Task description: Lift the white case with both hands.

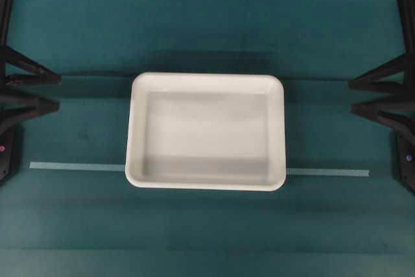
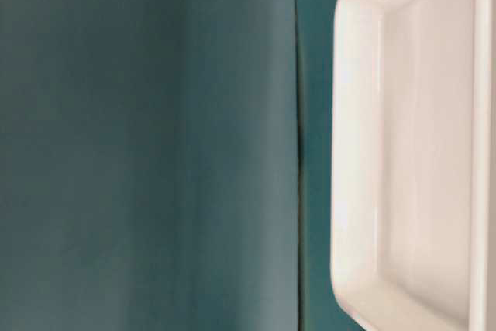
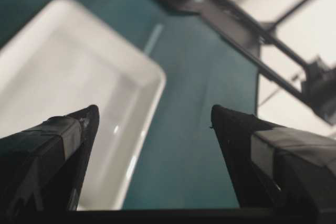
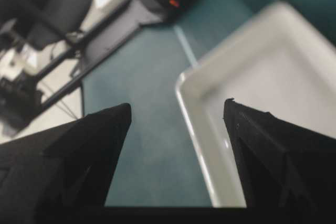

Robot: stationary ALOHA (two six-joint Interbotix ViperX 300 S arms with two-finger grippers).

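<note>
The white case (image 1: 206, 132) lies flat in the middle of the green table (image 1: 78, 225), across a pale strip; the left hand (image 3: 155, 116) and right hand (image 4: 177, 109) stand wide, well apart from it, holding nothing

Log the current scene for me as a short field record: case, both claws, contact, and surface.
case: white case, empty, flat on the table
left claw: open, at the left edge, apart from the case
right claw: open, at the right edge, apart from the case
contact: none; case not gripped or lifted
surface: teal table; pale tape strip running under the case
</note>
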